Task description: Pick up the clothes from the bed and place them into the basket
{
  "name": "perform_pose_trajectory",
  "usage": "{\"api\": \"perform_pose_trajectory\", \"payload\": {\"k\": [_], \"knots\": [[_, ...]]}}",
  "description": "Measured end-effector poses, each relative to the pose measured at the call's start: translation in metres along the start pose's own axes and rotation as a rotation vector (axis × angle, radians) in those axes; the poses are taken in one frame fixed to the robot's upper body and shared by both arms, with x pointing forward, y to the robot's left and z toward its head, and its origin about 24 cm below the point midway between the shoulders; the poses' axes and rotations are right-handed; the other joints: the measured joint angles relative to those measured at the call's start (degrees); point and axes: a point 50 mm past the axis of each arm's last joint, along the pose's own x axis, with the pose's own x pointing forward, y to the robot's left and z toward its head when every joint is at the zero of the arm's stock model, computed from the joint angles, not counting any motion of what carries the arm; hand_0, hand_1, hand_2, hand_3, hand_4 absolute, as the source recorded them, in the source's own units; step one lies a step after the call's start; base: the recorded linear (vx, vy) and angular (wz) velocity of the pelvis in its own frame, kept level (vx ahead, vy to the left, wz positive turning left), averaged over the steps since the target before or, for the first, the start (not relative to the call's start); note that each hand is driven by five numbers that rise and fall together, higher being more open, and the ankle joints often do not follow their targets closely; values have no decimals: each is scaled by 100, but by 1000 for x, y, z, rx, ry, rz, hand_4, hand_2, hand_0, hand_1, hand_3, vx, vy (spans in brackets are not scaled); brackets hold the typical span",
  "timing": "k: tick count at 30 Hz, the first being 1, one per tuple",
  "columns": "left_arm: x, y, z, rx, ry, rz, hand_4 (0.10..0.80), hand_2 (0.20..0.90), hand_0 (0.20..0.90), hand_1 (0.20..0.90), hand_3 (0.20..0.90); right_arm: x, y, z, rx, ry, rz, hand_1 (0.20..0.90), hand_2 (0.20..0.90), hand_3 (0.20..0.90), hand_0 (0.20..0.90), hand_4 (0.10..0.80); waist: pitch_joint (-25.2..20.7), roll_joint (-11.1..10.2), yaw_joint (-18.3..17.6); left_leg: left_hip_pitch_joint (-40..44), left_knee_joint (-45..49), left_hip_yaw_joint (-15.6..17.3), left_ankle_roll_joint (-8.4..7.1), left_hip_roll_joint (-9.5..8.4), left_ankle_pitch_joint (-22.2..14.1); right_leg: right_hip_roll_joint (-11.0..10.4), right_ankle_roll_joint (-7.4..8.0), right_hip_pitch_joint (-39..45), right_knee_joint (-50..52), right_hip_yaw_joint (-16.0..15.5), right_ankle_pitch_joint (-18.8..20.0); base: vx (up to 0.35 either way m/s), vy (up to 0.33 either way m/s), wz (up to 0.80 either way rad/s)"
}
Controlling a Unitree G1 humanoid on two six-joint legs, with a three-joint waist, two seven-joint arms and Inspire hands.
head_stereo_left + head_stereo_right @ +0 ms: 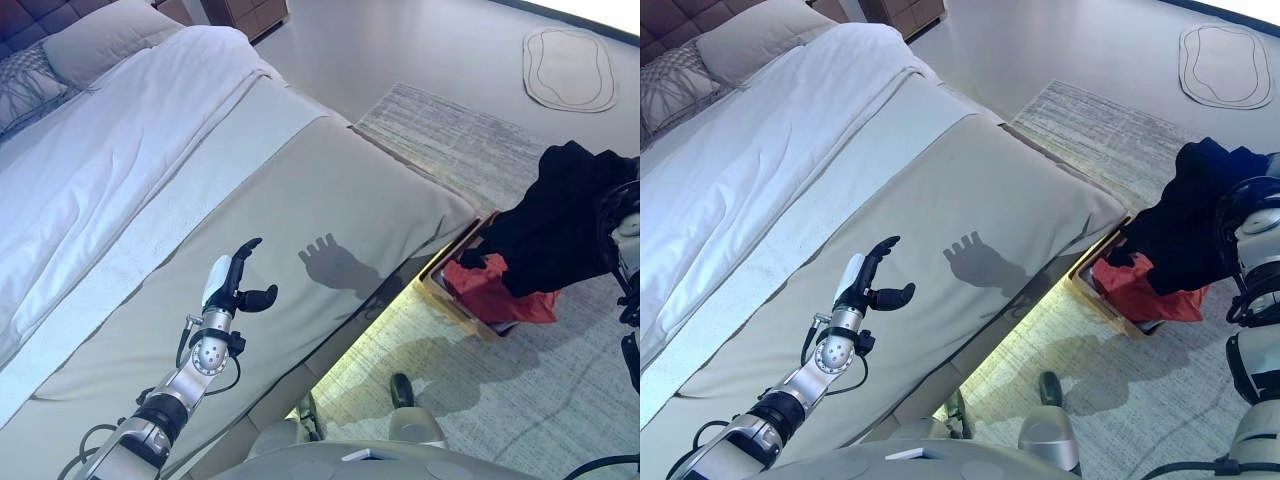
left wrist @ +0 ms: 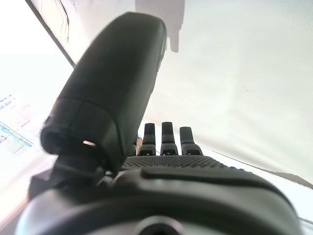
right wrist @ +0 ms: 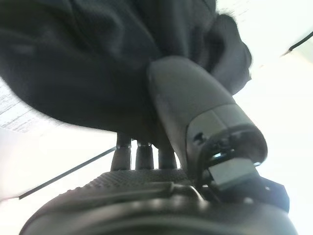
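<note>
A black garment (image 1: 555, 225) hangs from my right hand (image 3: 195, 112) over the basket (image 1: 452, 285) on the floor beside the bed. My right hand's thumb and fingers are opening on the black cloth (image 3: 98, 58). A red garment (image 1: 495, 292) lies in the basket under it. My left hand (image 1: 232, 280) is open and empty, raised above the beige cover of the bed (image 1: 330, 200); it also shows in the left wrist view (image 2: 117, 98).
The bed carries a white duvet (image 1: 110, 160) and pillows (image 1: 95, 45) at the far left. A striped rug (image 1: 470, 150) lies under the basket. A small oval mat (image 1: 570, 68) lies on the floor at the far right. A wooden cabinet (image 1: 245, 15) stands at the back.
</note>
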Motion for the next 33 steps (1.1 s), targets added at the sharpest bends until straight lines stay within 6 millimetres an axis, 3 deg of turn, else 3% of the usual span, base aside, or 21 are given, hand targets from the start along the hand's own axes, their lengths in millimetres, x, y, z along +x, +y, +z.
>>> {"api": "perform_pose_trajectory", "payload": {"k": [26, 29, 33], "knots": [[1, 1, 1, 1, -2, 2, 800, 900, 900, 900, 900, 0, -2, 4, -10, -42, -12, 900, 900, 900, 900, 800, 115, -177, 48, 143, -2, -83, -6, 6, 3, 6, 0, 203, 1, -106, 0, 1, 0, 1], [1, 0, 0, 1, 0, 2, 800, 900, 900, 900, 900, -3, 6, 16, -2, -98, -18, 900, 900, 900, 900, 800, 119, -183, 56, 144, -2, -129, -6, 6, 3, 7, 0, 224, 1, -138, 0, -21, -1, 6], [1, -1, 1, -2, 3, 4, 800, 900, 900, 900, 900, -17, 37, 33, 2, -212, -9, 900, 900, 900, 900, 800, 106, -215, 80, 148, -2, -216, -24, 22, 15, 19, 0, 282, 1, -227, 0, -13, -15, 11]]}}
